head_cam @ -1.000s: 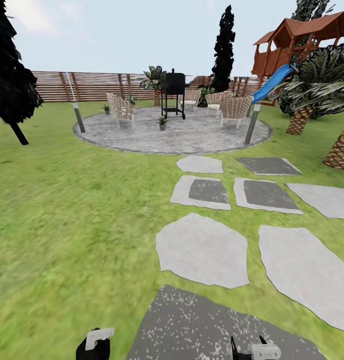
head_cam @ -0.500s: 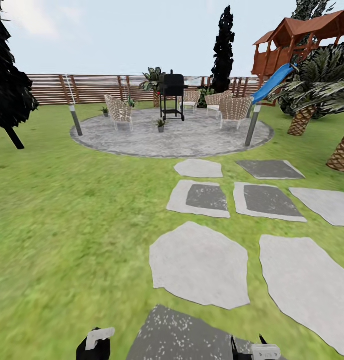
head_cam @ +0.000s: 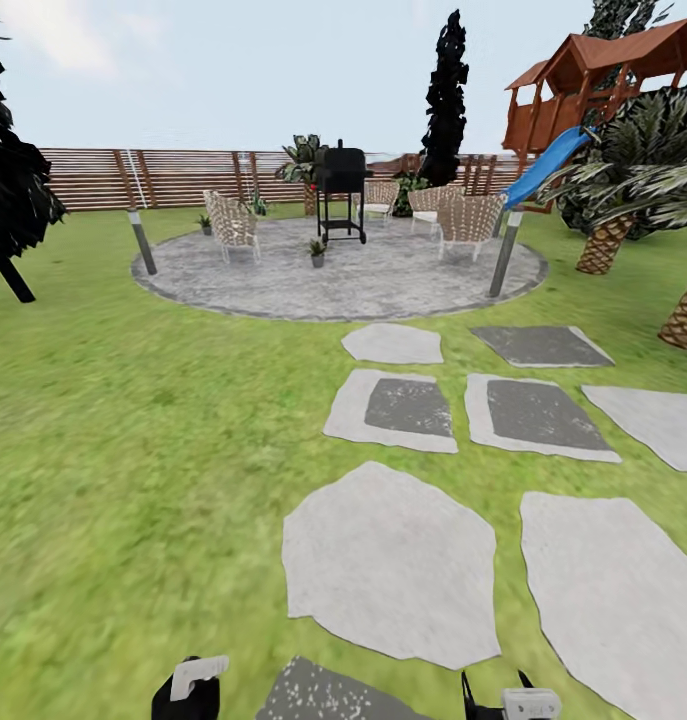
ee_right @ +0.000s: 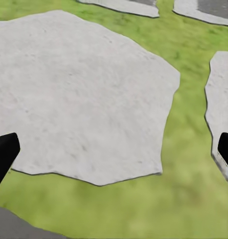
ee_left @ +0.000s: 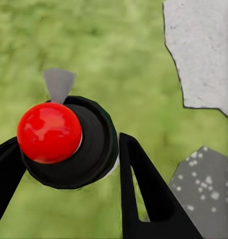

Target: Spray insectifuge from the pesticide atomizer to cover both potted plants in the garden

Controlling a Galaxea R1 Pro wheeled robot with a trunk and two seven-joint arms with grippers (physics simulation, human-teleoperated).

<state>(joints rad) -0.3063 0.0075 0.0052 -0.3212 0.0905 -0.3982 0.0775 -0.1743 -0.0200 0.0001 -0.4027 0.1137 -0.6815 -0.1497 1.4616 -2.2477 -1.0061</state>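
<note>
The robot faces the patio (head_cam: 383,285) across the stepping stones (head_cam: 393,570), both tools tucked low for travel: right tool (ee_right: 114,149) spread and empty, left tool (ee_left: 64,189) holding the atomizer; 2 plants (head_cam: 317,250) sit ahead.

Both tools get chopped by the head view's bottom edge: left tool (head_cam: 188,690), right tool (head_cam: 513,700). The potted plants (head_cam: 317,252) on the patio (head_cam: 403,280) are tiny, but their leaves can be made out. Palm (head_cam: 683,320) is cut off at right.
</note>
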